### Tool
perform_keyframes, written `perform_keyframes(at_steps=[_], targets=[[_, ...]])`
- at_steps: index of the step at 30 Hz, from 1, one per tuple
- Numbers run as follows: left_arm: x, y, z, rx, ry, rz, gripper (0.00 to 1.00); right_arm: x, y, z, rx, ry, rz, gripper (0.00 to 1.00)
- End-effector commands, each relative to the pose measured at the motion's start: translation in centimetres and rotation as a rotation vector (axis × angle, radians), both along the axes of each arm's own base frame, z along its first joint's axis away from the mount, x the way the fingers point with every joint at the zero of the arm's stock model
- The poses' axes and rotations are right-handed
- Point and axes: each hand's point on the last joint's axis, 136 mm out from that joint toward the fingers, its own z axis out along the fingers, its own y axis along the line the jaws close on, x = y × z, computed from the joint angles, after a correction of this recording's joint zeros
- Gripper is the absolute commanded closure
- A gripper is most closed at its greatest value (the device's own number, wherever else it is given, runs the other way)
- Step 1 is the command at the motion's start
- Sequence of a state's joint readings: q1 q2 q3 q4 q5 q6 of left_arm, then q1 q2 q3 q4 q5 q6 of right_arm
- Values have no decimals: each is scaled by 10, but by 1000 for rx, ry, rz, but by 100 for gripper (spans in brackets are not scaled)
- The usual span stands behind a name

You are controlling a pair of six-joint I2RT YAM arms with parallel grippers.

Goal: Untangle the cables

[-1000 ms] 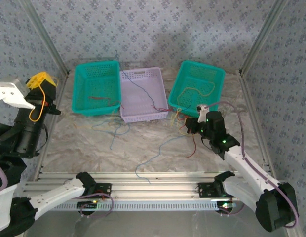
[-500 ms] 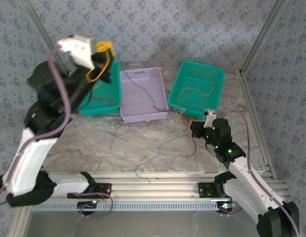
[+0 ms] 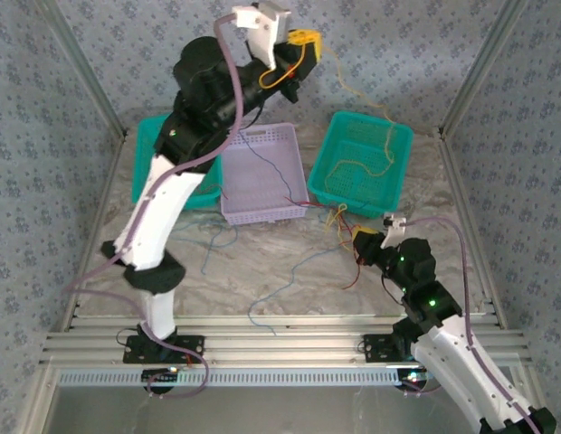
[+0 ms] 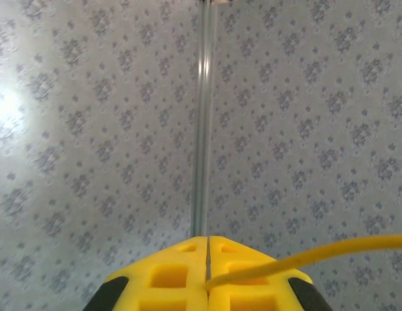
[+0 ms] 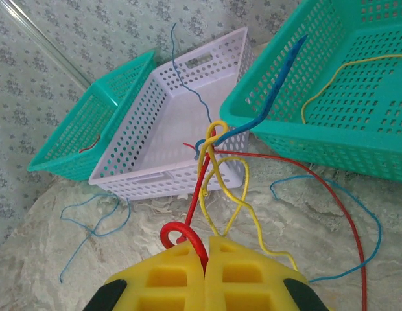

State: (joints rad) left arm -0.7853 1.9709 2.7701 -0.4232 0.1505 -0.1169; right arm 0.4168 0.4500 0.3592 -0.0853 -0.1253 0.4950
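The bottom edge cuts off my left fingers (image 4: 162, 282), and the yellow wire (image 4: 331, 251) they pinch runs off the right edge. My right fingers (image 5: 175, 278) are cut off too, and a red wire (image 5: 358, 243) leaves at the bottom. My left arm (image 3: 167, 194) hides part of one green basket (image 3: 152, 149). From above, wires (image 3: 290, 276) on the counter (image 3: 253, 258) are thin but can be followed.

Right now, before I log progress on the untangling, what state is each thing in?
Left gripper: shut on yellow cable, raised high.
Right gripper: shut on red cable, held low.
Knot: red, yellow and blue strands tangled.
Right green basket: upright, yellow cable trailing in.
White basket: upright, blue cable draped inside.
Left green basket: upright, partly behind the left arm.
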Motion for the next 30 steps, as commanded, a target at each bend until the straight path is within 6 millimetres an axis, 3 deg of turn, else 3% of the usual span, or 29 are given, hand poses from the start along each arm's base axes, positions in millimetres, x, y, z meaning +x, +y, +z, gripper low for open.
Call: perform_keyframes(at_steps=[1,7,13,21,30], targets=[[8,-11,-7,-19,26,-50,100,-5,-1,-6,2,18,-6,100],[49,-39,-44,-29,110,-73,100,-16,-2,-2,-6,-5,4,100],[85,-70,-98,3,215,-106,100,-21,-3,1,-14,-18,14,100],[97,-82,-117,0,244,-121,100,-22,1,5,-6,-33,34,100],[123,-119,-215,111,463,-176,100,-21,-1,22,3,-68,21,100]])
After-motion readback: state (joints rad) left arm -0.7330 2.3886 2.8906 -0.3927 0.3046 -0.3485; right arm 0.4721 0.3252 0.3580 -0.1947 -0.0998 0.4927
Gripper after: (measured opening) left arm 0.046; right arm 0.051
